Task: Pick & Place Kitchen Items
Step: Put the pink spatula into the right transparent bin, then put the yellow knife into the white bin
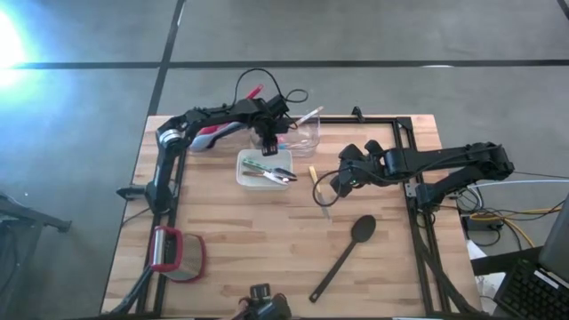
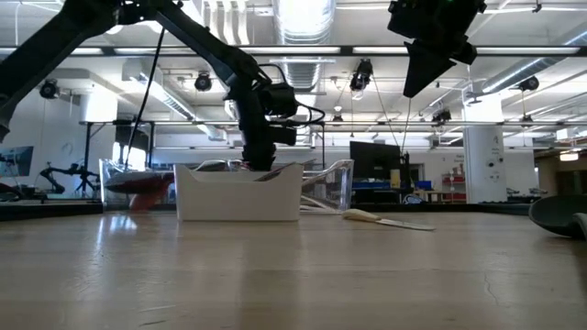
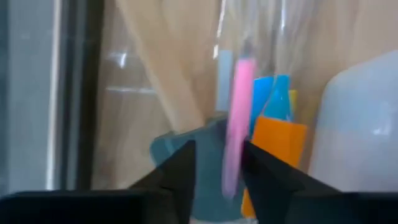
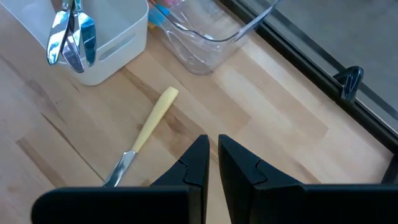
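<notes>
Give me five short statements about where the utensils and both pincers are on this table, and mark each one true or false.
1. The black spoon lies inside the white dish. False: it lies on the bare table, apart from the dish.
2. The left pincer is over the far side of the dish, beside the clear tub. True.
3. The right pincer grips the wooden-handled knife. False: its fingers are shut on nothing, above the table near the knife.
4. Metal utensils rest in the white dish. True.
5. A pink piece shows between the left pincer's fingers. True.
</notes>
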You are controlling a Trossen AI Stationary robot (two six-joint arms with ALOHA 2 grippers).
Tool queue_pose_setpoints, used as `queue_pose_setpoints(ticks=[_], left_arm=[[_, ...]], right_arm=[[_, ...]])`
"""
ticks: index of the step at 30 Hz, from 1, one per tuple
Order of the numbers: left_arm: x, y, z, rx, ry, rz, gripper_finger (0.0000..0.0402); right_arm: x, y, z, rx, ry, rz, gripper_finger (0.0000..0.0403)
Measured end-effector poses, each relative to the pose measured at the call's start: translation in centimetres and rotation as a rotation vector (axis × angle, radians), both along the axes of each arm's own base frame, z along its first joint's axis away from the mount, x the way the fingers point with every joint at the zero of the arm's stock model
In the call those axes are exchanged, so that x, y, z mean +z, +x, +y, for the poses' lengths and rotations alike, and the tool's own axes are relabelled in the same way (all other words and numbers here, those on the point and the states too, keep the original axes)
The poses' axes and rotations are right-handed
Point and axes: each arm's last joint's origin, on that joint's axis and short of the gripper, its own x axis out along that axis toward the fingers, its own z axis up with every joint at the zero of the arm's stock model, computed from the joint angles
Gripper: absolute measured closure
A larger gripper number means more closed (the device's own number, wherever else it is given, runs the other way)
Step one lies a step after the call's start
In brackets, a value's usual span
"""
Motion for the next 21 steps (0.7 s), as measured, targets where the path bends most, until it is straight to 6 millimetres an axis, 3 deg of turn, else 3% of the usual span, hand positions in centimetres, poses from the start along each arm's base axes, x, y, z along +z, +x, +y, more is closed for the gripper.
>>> queue_pose_setpoints(ticks=[5,8,15,21], left_arm=[[1.3,-0.2,0.0,0.027,0.029,0.034,0.0205],[3.3,-0.5,-0.4,0.042,0.018,0.024,0.0182],[10.3,-2.1,-2.5,0.073,0.069,-0.157,0.0172],[15.9,-5.0,-5.8,0.057,0.133,-0.307,0.0174]], right_arm=[[0.0,0.0,0.0,-0.012,0.006,-0.008,0.0374],[0.0,0.0,0.0,-0.035,0.017,-0.029,0.0374],[-0.3,1.8,0.0,-0.055,0.031,-0.142,0.0374],[-3.1,3.7,-0.8,-0.121,0.047,-0.076,0.0374]])
